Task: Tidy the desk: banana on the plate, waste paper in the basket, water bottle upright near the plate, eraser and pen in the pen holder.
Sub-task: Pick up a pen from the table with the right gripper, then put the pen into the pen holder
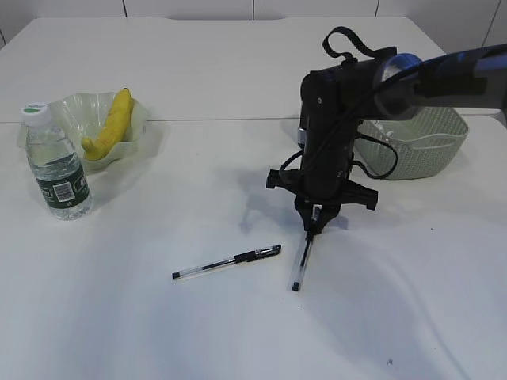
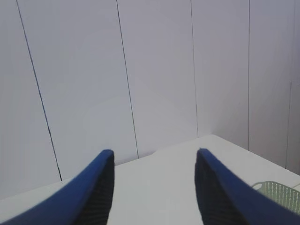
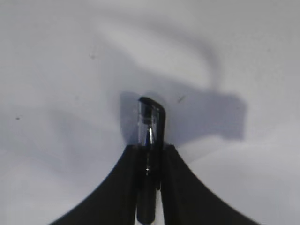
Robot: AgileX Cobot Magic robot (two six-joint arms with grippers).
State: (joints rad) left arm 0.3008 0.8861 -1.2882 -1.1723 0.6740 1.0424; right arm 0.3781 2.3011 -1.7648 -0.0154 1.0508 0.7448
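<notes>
A: What lies nearest on the table point(image 1: 119, 332)?

B: Two pens. One pen point(image 1: 226, 263) lies flat at the front, left of centre, cap end pointing right. The second pen point(image 1: 301, 264) is just right of it, tilted, its lower tip at the table and its upper end between the fingers of the right gripper point(image 1: 315, 226).

A: Is that one gripped?

B: Yes. In the right wrist view the two black fingers point(image 3: 124, 187) are pressed against both sides of the pen's capped end point(image 3: 150, 123), which sticks out past them over its own shadow.

A: Anything in the way around it?

B: The flat pen is near but apart from it. Otherwise the surface there is bare.

A: Further back?

B: At the left, one water bottle point(image 1: 55, 165) stands upright, just beside one pale green plate point(image 1: 75, 111) with a wavy rim. One banana point(image 1: 111, 125) lies in the plate. At the right, behind the arm, one green basket point(image 1: 432, 141), partly hidden by it.

A: And the left gripper point(image 2: 154, 187)?

B: Its wrist view shows two black fingers point(image 2: 93, 187) standing well apart, nothing between them, pointing at the far table edge and a panelled wall point(image 2: 140, 70). The basket's rim shows at the lower right.
</notes>
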